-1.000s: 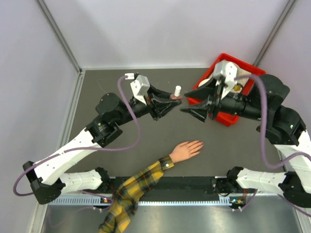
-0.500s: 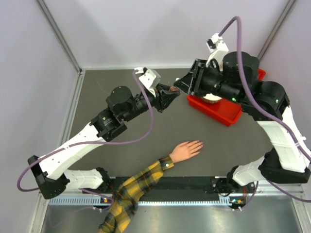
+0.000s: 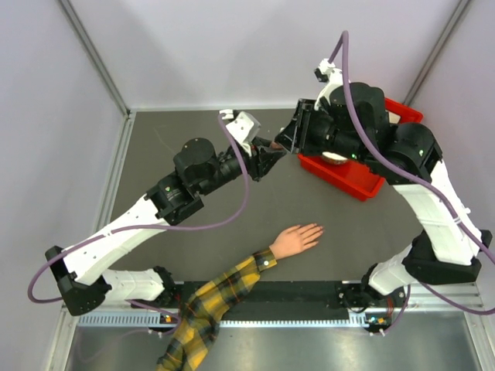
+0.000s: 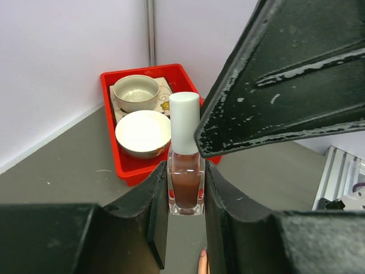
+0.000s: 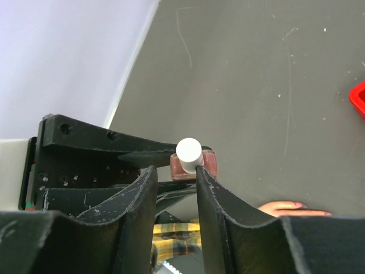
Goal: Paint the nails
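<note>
The pale mannequin hand (image 3: pixel 296 239) lies flat on the dark table, its plaid sleeve (image 3: pixel 216 301) running to the near edge. Its tiny nails (image 3: pixel 319 229) point right. My left gripper (image 3: pixel 269 157) is shut on a small nail-polish bottle (image 4: pixel 186 182) with a white cap (image 4: pixel 185 123) and holds it upright above the table. My right gripper (image 5: pixel 174 177) is open and comes down from above. Its one finger (image 5: pixel 214 188) touches the cap (image 5: pixel 189 151); the other stands apart. One fingertip (image 4: pixel 202 260) shows below the bottle.
A red tray (image 3: pixel 352 182) with two bowls (image 4: pixel 142 132) stands at the back right, partly under my right arm. The mat's left and back edges meet grey walls. Bare mat lies between the hand and the bottle.
My right arm has come down slightly and turned, its gripper now over the bottle's cap. My left gripper has shifted slightly toward the back with the bottle. The hand has not moved.
</note>
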Robot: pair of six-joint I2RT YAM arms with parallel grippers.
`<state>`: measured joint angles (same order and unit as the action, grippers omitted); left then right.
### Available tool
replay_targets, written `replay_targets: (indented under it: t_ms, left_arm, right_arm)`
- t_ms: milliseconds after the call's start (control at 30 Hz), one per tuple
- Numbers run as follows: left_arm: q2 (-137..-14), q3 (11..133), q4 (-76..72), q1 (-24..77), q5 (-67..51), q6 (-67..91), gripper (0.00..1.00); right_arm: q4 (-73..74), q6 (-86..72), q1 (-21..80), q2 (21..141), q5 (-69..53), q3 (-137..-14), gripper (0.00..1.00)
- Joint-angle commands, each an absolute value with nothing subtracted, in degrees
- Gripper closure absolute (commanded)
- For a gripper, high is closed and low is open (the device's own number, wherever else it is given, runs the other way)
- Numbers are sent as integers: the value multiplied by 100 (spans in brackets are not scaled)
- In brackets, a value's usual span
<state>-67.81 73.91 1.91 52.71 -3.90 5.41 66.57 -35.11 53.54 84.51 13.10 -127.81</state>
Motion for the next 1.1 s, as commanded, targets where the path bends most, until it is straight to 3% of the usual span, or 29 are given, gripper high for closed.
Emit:
replay_targets:
  t_ms: [0,233,600,733,900,1067]
  left_arm:
    - [-6759,7638,165,5405,-360,229,100]
    - [-6803,7673,255,5458,-457,105,100]
    - [-6741,7655,158,5467,-422,220,100]
    - [-6732,7646,185,5476,-483,237,100]
    - [-6689,7646,176,5476,-510,281,100]
    - [-6636,7629,193,5475,-519,360,100]
  right_arm:
    - [6847,-3366,5440,8552,1608,-13096,66]
    - [6741,-3243,5440,8560,1608,-12981,65]
    - [6574,-3270,5440,8429,1468,-12683,79]
    - [6557,-3252,5440,8420,1520,-12674,72]
    - [6530,-3191,5441,8394,1591,-12612,72]
    - [6372,-3006,5440,8236,1477,-12507,95]
